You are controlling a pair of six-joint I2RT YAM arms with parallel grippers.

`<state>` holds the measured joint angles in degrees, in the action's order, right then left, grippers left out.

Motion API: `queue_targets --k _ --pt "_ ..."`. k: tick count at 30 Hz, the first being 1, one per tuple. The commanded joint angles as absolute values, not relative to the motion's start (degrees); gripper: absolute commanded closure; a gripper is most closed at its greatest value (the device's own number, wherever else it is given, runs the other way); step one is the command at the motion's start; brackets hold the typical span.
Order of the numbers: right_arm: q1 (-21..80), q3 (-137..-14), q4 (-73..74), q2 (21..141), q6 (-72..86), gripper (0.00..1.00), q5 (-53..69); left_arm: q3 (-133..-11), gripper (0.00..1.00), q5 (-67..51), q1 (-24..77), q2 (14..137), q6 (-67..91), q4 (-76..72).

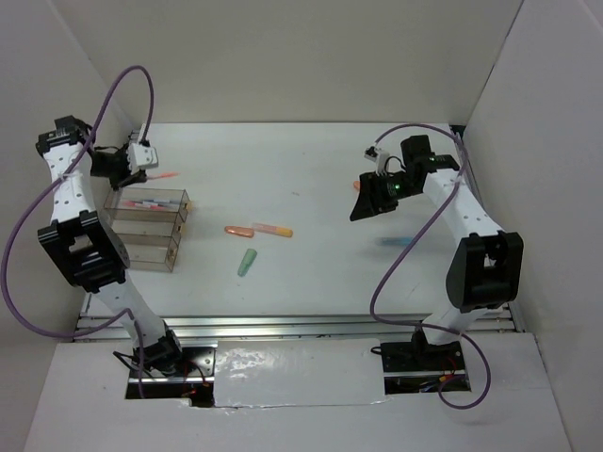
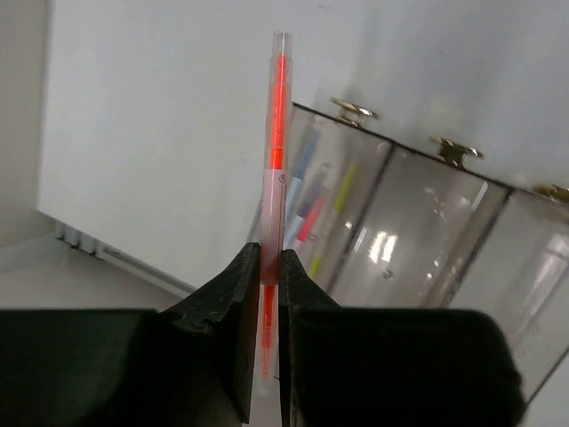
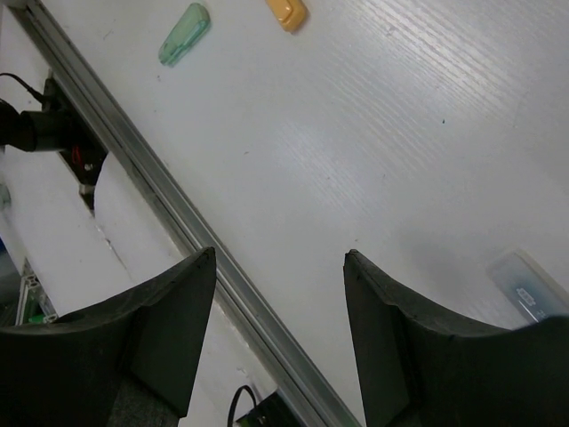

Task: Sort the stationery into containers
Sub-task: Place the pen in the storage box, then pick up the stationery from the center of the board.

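Gripping a thin clear pen [image 2: 276, 151] with a red-orange core, the left gripper [image 2: 269, 260] sits at the far left of the table [image 1: 320, 169]. Its fingers are clamped tight on the pen's lower shaft. In the top view the pen sticks out to the right of the gripper, over the far end of the containers [image 1: 146, 231]; how high above them it is cannot be told.

The containers form a row of clear joined compartments running from far to near along the left side. The farthest compartment holds several pieces of stationery, with pink, blue and yellow ones visible through its wall in the left wrist view.

Toward the middle of the table lie an orange pen [image 1: 237, 230] and a yellow-orange pen [image 1: 274, 230], end to end and almost touching. A pale green cap [image 1: 248, 262] lies just on their near side, tilted.

On the right, the right gripper [image 3: 277, 258] hangs over bare table with its fingers spread wide and nothing between them. A pale blue piece [image 3: 526, 286] lies on the table just beside its right finger, near the right arm.
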<state>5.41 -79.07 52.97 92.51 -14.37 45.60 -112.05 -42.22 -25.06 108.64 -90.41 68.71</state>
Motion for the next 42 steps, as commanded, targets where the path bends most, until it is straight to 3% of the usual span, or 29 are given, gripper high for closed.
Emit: queue_targets --k 1,19,22,25,26,30,31,34,37,42 --pt "6.2 -81.1 50.5 93.2 -13.9 0.34 44.4 -108.7 1.0 -37.4 -26.2 109.2 -108.1 74.5" --pt "8.9 -85.3 52.5 97.6 -13.5 0.34 41.8 -111.3 1.0 -28.4 -26.4 121.3 -114.1 70.1" --pt "9.7 -85.6 52.5 98.0 -13.5 0.34 41.0 -110.7 0.88 -28.0 -26.2 121.6 -113.6 68.1" --pt "10.8 -86.0 52.8 98.4 -14.0 0.34 39.9 -110.9 0.7 -28.0 -25.8 121.9 -112.9 67.5" --pt "11.1 -86.2 53.0 98.6 -14.1 0.33 39.6 -111.1 0.58 -28.2 -25.6 121.8 -112.5 68.0" --pt "12.0 -86.7 52.7 99.0 -14.1 0.33 39.2 -111.6 0.35 -29.7 -25.2 120.6 -111.5 68.8" --pt "12.0 -86.7 52.7 98.9 -14.1 0.33 39.1 -112.3 0.34 -30.5 -25.3 120.2 -111.4 69.3" --pt "12.4 -86.7 52.4 98.4 -13.7 0.33 39.5 -115.3 0.34 -36.2 -24.4 117.6 -109.1 72.7" --pt "12.2 -85.3 51.2 97.2 -13.3 0.33 39.7 -113.6 0.43 -42.4 -20.2 112.5 -101.1 73.0" --pt "9.1 -82.8 51.9 96.0 -13.4 0.33 41.0 -104.7 0.48 -42.5 -3.3 106.4 -90.6 68.9"
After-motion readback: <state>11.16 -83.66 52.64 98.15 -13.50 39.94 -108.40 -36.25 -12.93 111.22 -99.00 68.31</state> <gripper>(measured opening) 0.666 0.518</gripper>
